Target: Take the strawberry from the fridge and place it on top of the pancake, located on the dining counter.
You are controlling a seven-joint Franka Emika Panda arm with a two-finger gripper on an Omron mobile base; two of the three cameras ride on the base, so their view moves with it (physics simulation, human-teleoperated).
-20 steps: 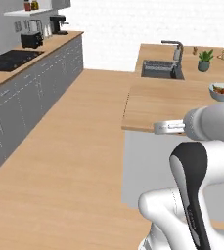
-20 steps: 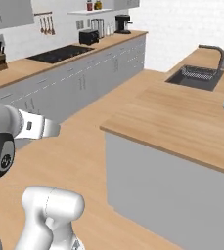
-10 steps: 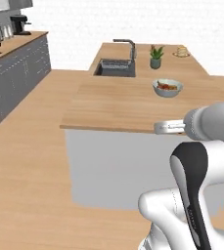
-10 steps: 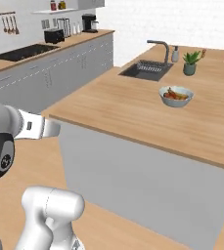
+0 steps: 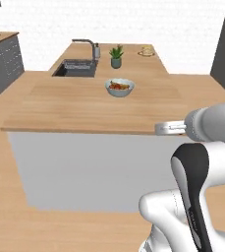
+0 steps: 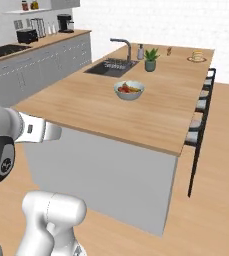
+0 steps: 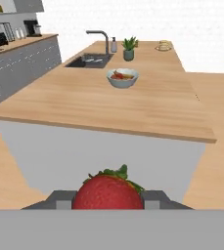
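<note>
In the hand view my end effector (image 7: 108, 199) is gripping the strawberry (image 7: 108, 192): the red fruit sits between the two dark finger tips at 6 o'clock of that picture, with its green leaves up. The hand is low, in front of the grey side of the dining desk (image 7: 133, 105), not yet above its top. The pancake (image 7: 164, 46) is far away, at the far end of the desk toward 1 o'clock, well apart from the strawberry; the grey bowl (image 7: 122, 78) and the potted plant (image 7: 128, 49) stand between. My worry is this: the way to the plate is long, and the fruit is tiny and round, so I judge that a jolt of the base could let it slip from the grip. Also, if I go forward without lifting, the hand may hit the desk edge. A reach straight across the top could knock the bowl. The hand view gives me the grip. The right base view shows the dark stools (image 6: 201, 112) along the 3 o'clock side, which could block the base, and the left base view shows the tap (image 5: 86, 45) and sink (image 5: 76, 67) from the front.
</note>
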